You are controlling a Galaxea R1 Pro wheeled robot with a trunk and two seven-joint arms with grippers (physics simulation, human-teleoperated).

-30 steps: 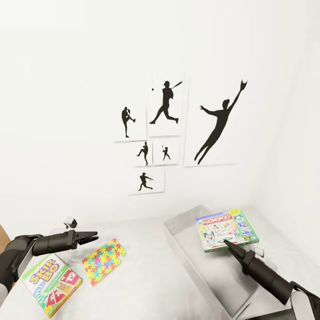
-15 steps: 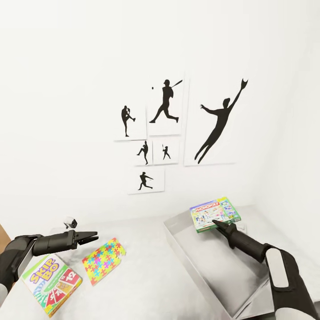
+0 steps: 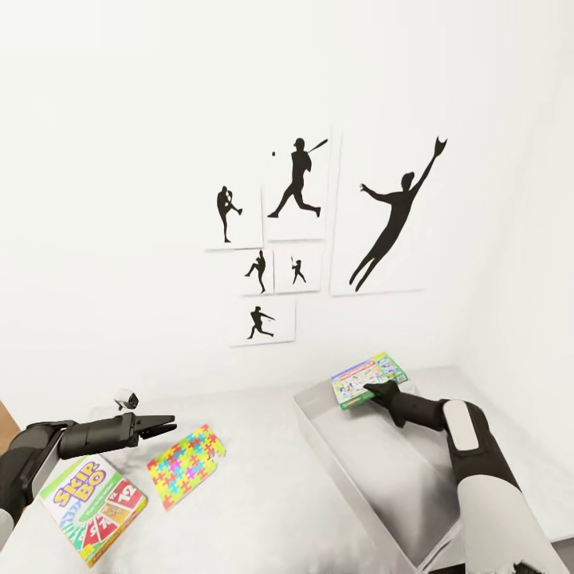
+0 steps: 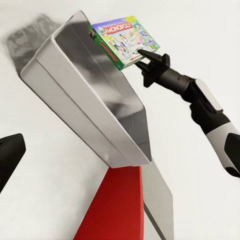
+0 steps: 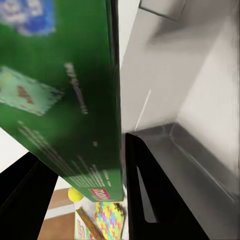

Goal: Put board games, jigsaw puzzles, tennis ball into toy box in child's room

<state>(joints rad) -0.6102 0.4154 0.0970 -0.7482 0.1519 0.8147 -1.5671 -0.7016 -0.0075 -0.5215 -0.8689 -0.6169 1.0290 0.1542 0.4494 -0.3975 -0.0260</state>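
My right gripper [image 3: 373,391] is shut on the green Monopoly board game [image 3: 365,377], holding it tilted over the far end of the light-grey toy box [image 3: 383,478]. The left wrist view shows the same box [image 4: 122,40] above the bin [image 4: 85,100]. My left gripper [image 3: 163,424] hovers open and empty over the table [image 3: 263,502], above the Skip-Bo board game [image 3: 92,506] and beside a jigsaw puzzle [image 3: 186,466]. Past the held game's edge in the right wrist view, the tennis ball [image 5: 75,194] shows small and far off.
Black sports-silhouette pictures [image 3: 319,231] hang on the white wall behind the table. A small white and black object [image 3: 126,397] stands at the back left of the table. A red chair [image 4: 117,205] sits below the toy box's end.
My right arm has carried the Monopoly box away from me and leftward, toward the toy box's far end, and tilted it more. The left arm has stayed still.
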